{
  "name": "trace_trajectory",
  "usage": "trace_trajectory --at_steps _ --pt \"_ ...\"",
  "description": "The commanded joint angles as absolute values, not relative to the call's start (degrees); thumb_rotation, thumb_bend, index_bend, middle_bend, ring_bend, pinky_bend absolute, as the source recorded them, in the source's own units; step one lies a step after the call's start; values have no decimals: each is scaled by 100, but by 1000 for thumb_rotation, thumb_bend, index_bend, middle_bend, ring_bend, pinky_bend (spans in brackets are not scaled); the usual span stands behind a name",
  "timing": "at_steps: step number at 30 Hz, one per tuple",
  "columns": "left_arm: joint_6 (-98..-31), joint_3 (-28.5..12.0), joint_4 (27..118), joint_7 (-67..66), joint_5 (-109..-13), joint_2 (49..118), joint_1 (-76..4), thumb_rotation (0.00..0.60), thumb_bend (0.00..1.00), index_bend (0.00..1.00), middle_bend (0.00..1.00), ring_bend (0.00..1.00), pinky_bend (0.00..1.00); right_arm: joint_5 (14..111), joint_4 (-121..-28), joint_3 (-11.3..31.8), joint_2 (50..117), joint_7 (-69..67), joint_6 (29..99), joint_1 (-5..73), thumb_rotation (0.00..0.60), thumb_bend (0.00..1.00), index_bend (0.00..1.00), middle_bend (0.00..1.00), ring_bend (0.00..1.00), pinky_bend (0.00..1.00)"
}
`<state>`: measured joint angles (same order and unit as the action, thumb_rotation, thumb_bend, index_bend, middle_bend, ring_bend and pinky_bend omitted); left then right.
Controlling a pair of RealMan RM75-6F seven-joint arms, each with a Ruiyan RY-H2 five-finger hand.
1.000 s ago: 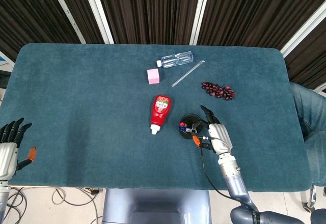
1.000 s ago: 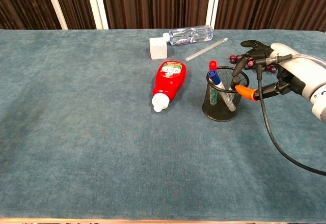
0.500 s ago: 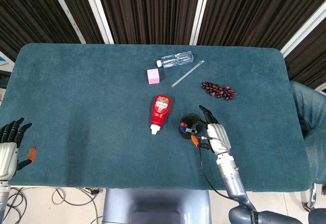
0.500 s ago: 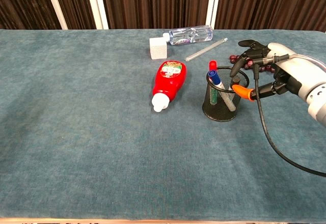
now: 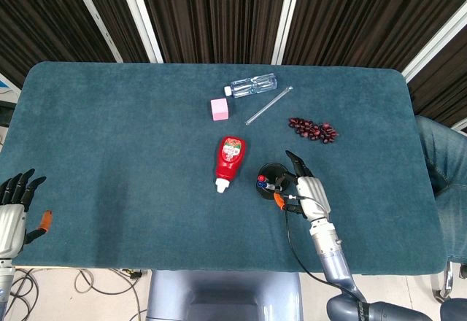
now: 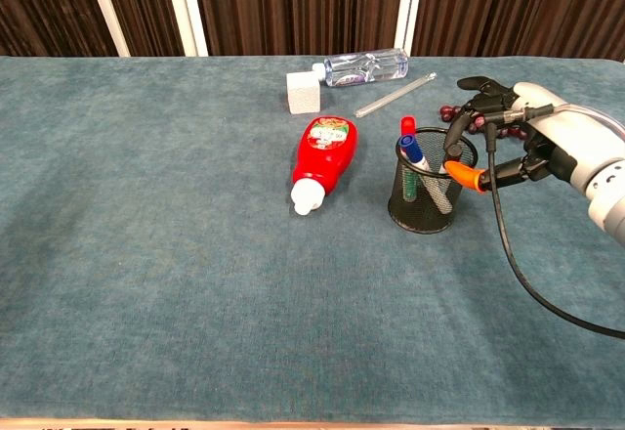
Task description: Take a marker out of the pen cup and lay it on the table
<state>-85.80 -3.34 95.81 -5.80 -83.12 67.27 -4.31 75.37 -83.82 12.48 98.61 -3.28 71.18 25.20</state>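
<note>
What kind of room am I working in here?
Probably a lab or test setup, not a home: a table under teal cloth, dark vertical blinds behind, loose cables on the floor, and unrelated props like a ketchup bottle.

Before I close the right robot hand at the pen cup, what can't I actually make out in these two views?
- Whether the right robot hand touches a marker: head view too small, chest view fingers overlap the pen cup rim.
- Marker count: the mesh hides the lower barrels; only a red cap and a blue one show clearly.
- Left robot hand: absent from chest view, cut by the head view's left edge.
</note>
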Motion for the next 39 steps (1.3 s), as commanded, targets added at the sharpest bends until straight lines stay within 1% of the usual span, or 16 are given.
trace_trajectory --at_steps 1,9,17,28,39 --pt "-8579 -333 9582 -581 -8314 6726 -432 600 405 150 34 29 77 7540 -8384 1245 9858 -333 7117 2520 600 442 531 0 0 170" --pt "-8574 -336 9589 -582 -8304 6722 -433 600 405 150 34 29 87 7541 -8378 1240 9858 -342 7114 2518 600 454 536 0 0 170" --pt "-8573 -336 9591 -581 -8301 6724 -432 600 406 151 34 29 97 7542 -8357 1245 9862 -413 7092 2524 600 509 581 0 0 170" --pt "-8564 -335 9598 -575 -8297 6715 -434 600 406 151 34 29 118 7558 -8369 1331 9820 -476 7127 2550 600 511 617 0 0 170" --pt "-8559 -335 9617 -571 -8283 6710 -432 600 405 151 34 29 122 7569 -8756 1469 9495 -327 7137 2603 600 511 628 0 0 171"
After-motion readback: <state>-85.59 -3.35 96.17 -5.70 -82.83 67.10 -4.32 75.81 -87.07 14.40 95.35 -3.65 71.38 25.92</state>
